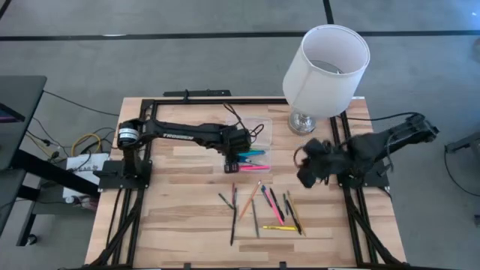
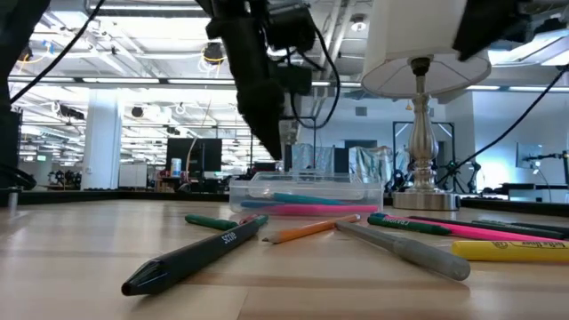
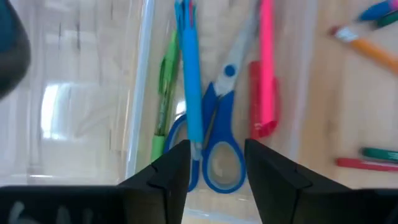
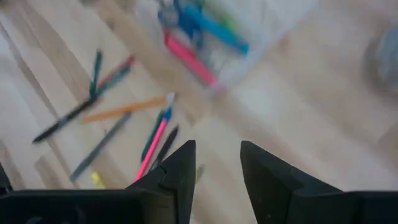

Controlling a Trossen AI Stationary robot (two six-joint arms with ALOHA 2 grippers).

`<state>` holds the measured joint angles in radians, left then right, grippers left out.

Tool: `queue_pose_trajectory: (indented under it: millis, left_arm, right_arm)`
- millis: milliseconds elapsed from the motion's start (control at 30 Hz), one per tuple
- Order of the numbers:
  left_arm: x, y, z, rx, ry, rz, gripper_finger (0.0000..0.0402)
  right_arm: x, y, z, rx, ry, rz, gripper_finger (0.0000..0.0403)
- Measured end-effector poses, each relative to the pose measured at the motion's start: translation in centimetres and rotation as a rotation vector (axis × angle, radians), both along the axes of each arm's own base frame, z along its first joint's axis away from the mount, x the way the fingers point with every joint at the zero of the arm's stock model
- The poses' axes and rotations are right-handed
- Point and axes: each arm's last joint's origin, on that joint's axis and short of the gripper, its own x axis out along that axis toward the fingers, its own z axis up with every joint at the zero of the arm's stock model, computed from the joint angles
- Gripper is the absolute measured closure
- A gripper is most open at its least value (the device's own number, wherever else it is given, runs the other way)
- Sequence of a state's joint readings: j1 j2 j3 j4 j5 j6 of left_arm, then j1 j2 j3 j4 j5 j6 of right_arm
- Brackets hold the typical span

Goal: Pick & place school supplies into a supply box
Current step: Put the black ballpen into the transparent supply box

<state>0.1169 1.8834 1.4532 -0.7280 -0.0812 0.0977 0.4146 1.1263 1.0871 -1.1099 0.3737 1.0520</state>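
Blue-handled scissors (image 3: 217,146) lie in the clear supply box (image 3: 93,106) below the left claw (image 3: 216,163), parted and empty.

The left arm reaches across the table, its left gripper (image 3: 216,165) pointing down with fingers apart. The right arm moves, bent, at the side, right gripper (image 4: 217,165) open.

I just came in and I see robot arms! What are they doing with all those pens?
The robot is tidying school supplies into a clear supply box. The left gripper hovers open right over the box, where blue scissors, a blue pen, a green pen and a pink marker lie. The right gripper moves open near the lamp. Many pens and pencils lie loose on the table.
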Motion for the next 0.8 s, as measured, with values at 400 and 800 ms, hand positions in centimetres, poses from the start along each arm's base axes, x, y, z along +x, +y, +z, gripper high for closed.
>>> queue_pose_trajectory:
  millis: [400, 800]
  left_arm:
    - [-4.2, 0.1, 7.1, 0.037, -0.239, -0.089, 0.0254]
    - [-7.0, 0.0, 9.4, 0.078, -0.330, -0.099, 0.0254]
  right_arm:
    - [3.9, 6.9, -7.0, 0.177, 0.109, -0.220, 0.0284]
    - [6.0, 8.8, -12.4, 0.268, 0.291, -0.429, 0.0284]
